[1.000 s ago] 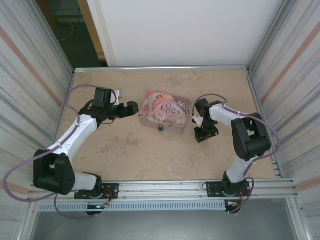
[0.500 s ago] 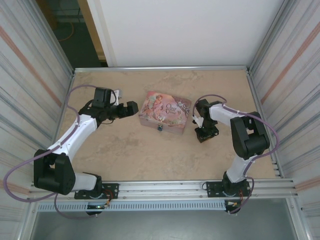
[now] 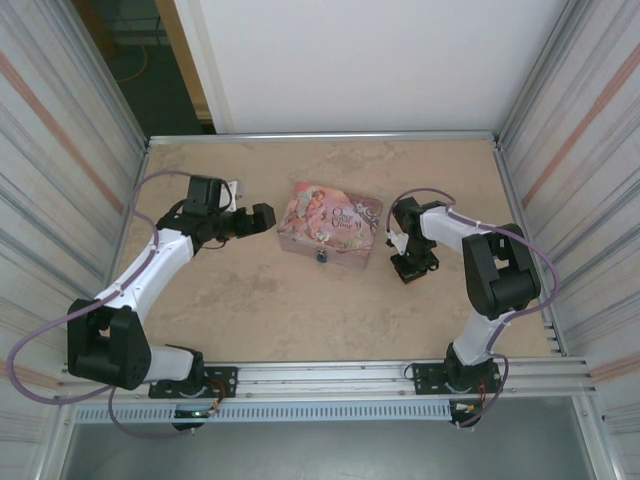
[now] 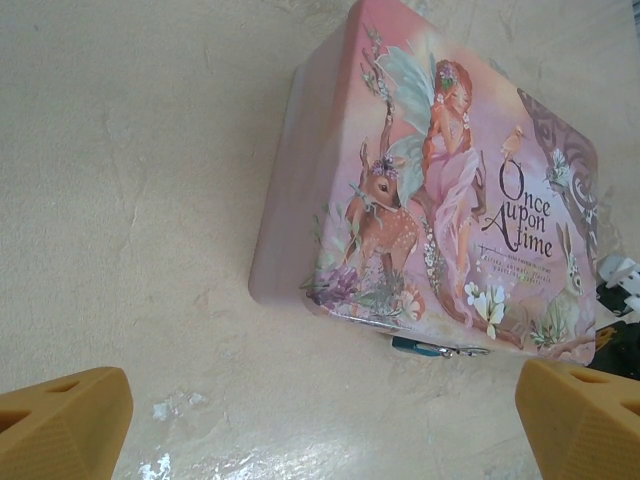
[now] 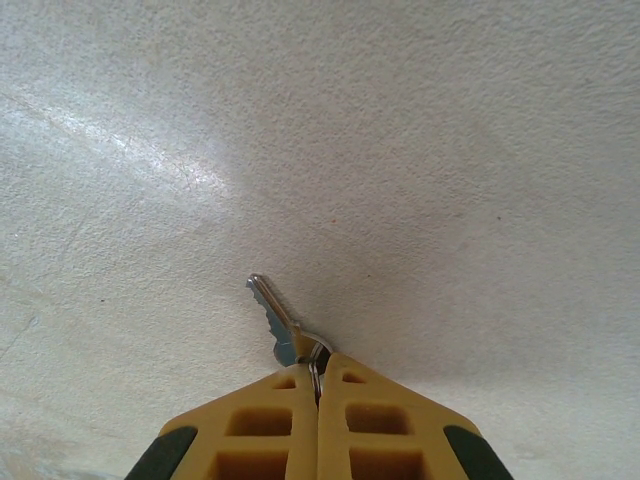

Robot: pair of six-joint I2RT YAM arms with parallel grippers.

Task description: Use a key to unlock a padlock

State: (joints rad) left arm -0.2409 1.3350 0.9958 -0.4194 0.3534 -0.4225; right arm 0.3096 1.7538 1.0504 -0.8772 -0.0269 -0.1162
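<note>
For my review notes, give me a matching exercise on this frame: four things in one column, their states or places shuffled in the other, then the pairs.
1 key
2 padlock
3 left gripper
4 tin

A open, aimed at the tin
B at the tin's front edge
C clamped in the right gripper
D pink, flat on the table

Pairs: 1-C; 2-B; 3-A; 4-D

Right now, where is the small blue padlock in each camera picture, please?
Top external: the padlock hangs on the near wall of the pink tin, mid-table.
Left wrist: low, right of centre, under the tin's lower edge.
Right wrist: table, and the key in the right gripper.
Shared landmark: the pink tin.
</note>
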